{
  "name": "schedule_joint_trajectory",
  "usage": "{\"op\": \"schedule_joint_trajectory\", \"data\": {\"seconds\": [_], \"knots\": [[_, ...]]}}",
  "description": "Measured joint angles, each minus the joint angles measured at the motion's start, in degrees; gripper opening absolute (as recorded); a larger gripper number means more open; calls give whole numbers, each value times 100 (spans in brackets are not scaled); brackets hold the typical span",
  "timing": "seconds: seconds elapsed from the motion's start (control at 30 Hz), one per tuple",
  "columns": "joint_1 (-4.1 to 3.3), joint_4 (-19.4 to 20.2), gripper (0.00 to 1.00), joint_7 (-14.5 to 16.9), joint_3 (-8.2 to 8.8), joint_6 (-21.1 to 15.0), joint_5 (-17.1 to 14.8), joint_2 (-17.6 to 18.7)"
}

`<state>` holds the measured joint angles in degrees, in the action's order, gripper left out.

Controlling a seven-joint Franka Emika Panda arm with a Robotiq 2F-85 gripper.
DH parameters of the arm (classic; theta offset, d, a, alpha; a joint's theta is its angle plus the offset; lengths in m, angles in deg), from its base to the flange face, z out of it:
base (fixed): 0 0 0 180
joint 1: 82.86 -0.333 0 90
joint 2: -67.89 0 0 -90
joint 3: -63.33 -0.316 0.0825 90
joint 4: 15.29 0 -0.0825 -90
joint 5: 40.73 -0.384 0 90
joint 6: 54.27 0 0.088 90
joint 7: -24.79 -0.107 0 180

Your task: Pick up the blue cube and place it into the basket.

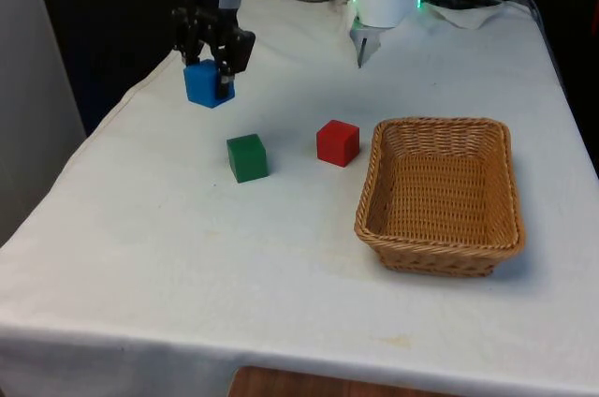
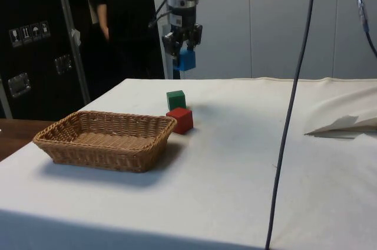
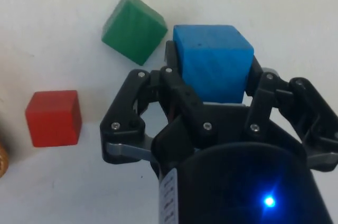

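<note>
My black gripper (image 1: 211,77) is shut on the blue cube (image 1: 205,85) and holds it in the air above the table, towards the front view's left. From the side, the cube (image 2: 187,60) hangs well above the cloth in the gripper (image 2: 185,55). In the wrist view the blue cube (image 3: 213,61) sits between the two fingers of the gripper (image 3: 211,76). The woven basket (image 1: 440,247) stands on the front view's right, with nothing in it, and it lies nearest the camera in the side view, basket (image 2: 100,155).
A green cube (image 1: 247,157) and a red cube (image 1: 337,142) rest on the cloth between the gripper and the basket. They show as green cube (image 2: 175,99) and red cube (image 2: 180,119) from the side. A person in dark clothes (image 2: 112,20) stands behind the table.
</note>
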<state>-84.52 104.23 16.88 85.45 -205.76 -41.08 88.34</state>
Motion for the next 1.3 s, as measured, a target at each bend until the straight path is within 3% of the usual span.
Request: {"op": "schedule_joint_trajectory", "data": {"seconds": [0.7, 1.3], "knots": [[-29, -252, 4, -344, -401, 172, 0, -57], [-126, -521, 4, -728, -751, 309, 46, -86]]}}
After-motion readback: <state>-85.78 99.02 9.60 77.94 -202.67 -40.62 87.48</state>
